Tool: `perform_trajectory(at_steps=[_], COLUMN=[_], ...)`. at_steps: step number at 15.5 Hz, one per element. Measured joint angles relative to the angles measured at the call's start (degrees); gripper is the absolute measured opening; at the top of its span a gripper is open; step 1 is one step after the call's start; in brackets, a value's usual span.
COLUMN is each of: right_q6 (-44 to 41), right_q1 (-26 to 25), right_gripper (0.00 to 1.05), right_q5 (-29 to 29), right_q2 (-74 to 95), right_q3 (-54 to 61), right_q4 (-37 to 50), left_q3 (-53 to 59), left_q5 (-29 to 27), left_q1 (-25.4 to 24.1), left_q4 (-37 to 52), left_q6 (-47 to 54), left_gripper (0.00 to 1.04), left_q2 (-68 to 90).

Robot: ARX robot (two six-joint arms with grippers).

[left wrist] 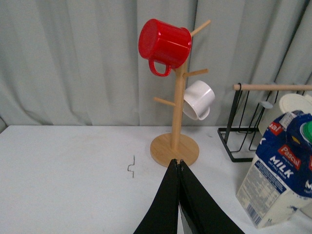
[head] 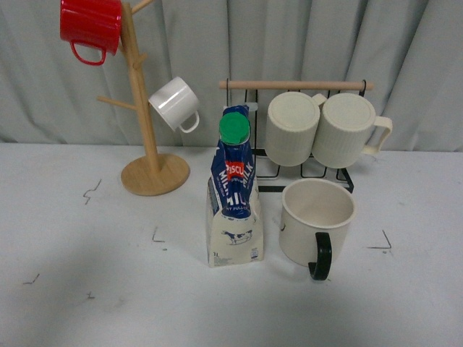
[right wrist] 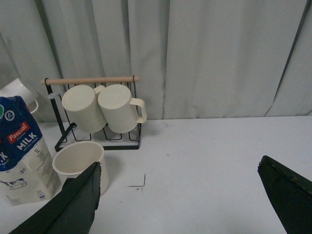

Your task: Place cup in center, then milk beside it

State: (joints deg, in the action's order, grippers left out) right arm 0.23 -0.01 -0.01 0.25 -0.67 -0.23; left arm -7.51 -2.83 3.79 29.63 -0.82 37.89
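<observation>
My left pincer (left wrist: 179, 163) is pressed closed on nothing and my right pincer (right wrist: 178, 187) gapes wide, while the cup (head: 317, 221) stands upright on the table (head: 87, 289) just beside the milk (head: 234, 195), handle toward me.

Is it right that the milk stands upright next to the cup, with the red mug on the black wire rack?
Not quite. The milk does stand upright beside the cup, but the red mug hangs on the wooden mug tree, not the black wire rack. The front view shows it.
</observation>
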Motion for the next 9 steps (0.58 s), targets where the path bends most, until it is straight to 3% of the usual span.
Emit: perform_trajectory(at_steps=[1, 2, 9], right_q6=[0.0, 0.0, 0.0], right_q1=[0.0, 0.0, 0.0], right_gripper=[0.98, 0.98, 0.98], right_q5=[0.0, 0.0, 0.0], right_q2=[0.0, 0.0, 0.0], right_q3=[0.0, 0.0, 0.0], right_q4=[0.02, 0.0, 0.0], left_q3=[1.11, 1.97, 6.88], left_q5=[2.27, 2.12, 2.84], left_q1=[-3.58, -4.11, -3.63], left_q4=[-0.92, -1.81, -8.66], left_q6=[0.0, -0.02, 0.0], left_gripper=[0.02, 0.02, 0.02], left_q2=[-2.08, -4.37, -16.13])
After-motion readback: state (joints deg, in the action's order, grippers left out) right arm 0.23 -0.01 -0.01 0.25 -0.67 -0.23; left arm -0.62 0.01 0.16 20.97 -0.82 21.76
